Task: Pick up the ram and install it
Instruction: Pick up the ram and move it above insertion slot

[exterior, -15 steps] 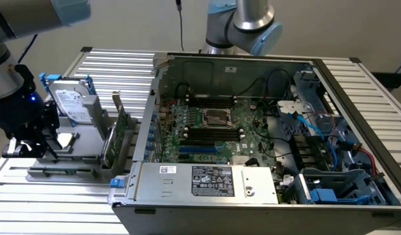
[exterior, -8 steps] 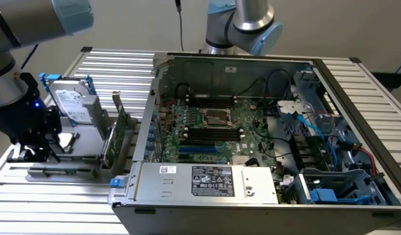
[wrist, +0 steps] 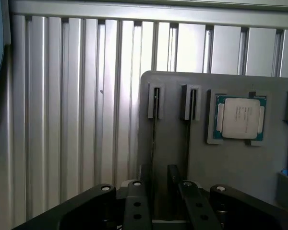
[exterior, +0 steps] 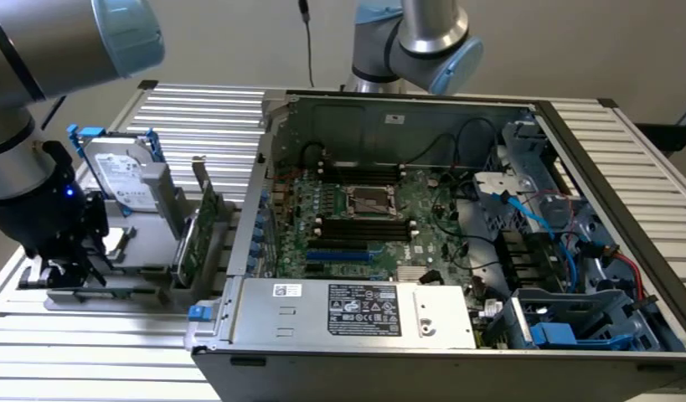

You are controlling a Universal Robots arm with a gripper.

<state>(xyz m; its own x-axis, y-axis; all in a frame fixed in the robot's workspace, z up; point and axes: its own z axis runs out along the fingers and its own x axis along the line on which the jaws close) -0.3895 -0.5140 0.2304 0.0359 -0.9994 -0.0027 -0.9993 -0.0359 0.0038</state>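
Ram (wrist: 154, 139) edge-on in gray holder (wrist: 230, 167), between parted gripper (wrist: 159, 173) jaws.

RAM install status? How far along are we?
Done: nothing looks installed; the motherboard's black slots appear empty.
In hand: nothing. The gripper is open and low over the gray holder. Its fingers sit either side of what looks like the ram, which stands edge-on in its holder slot.
Left: the whole pick and the install in the case.
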